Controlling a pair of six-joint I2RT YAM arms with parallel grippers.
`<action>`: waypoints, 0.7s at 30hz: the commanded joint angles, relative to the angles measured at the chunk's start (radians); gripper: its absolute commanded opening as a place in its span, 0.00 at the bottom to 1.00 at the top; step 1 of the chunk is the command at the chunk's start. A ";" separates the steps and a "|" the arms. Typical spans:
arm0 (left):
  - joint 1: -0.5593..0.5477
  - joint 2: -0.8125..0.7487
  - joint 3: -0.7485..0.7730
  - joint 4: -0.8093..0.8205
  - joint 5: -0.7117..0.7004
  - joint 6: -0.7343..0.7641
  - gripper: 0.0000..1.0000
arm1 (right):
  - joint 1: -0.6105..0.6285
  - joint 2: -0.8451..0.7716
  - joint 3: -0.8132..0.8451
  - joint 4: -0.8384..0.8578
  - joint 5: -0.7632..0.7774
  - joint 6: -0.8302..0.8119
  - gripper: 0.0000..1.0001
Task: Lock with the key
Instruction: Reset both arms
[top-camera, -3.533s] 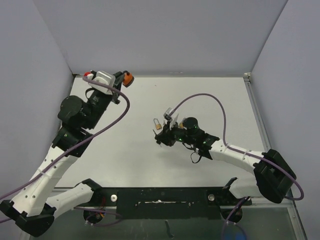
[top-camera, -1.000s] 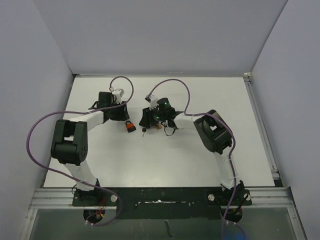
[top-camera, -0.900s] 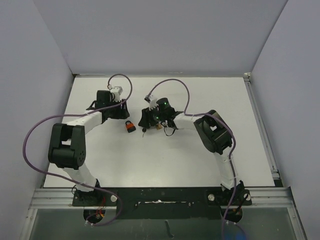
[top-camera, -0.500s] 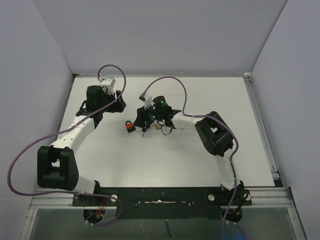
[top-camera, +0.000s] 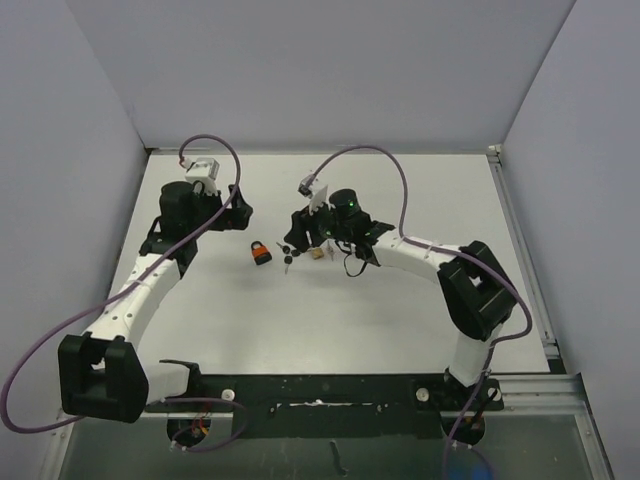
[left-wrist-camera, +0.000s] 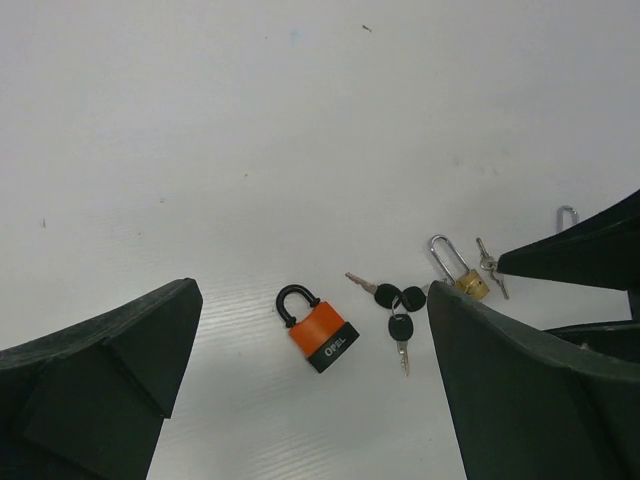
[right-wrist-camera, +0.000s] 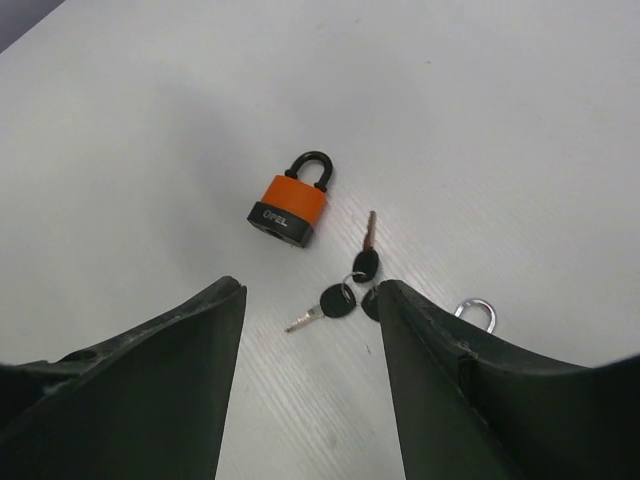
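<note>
Now, with left claw (left-wrist-camera: 310, 305) and right claw (right-wrist-camera: 310, 295) both spread and empty, we are drawing back from the padlock (right-wrist-camera: 290, 210) and the keys on the table.

The table (top-camera: 320, 330) is plain white, and the walls (top-camera: 320, 70) are pale grey-blue. The large padlock (left-wrist-camera: 320, 335) has an orange body, a black base with white lettering and a black shackle. The keys (left-wrist-camera: 397, 300) beside it have black heads and silvery blades. The small padlock (left-wrist-camera: 468, 285) is brass-yellow with a silver shackle. The left arm (top-camera: 140, 285) and the right arm (top-camera: 425, 255) are white with black joints, and their cables (top-camera: 372, 155) are purple.
</note>
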 joint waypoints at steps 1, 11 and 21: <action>-0.005 -0.062 -0.001 0.040 -0.047 -0.012 0.98 | -0.083 -0.158 -0.096 0.051 0.111 -0.009 0.57; -0.007 -0.105 -0.056 0.049 -0.335 -0.040 0.98 | -0.490 -0.418 -0.386 0.089 0.153 0.118 0.61; -0.042 -0.108 -0.071 0.071 -0.570 -0.068 0.98 | -0.762 -0.558 -0.524 0.082 0.160 0.147 0.65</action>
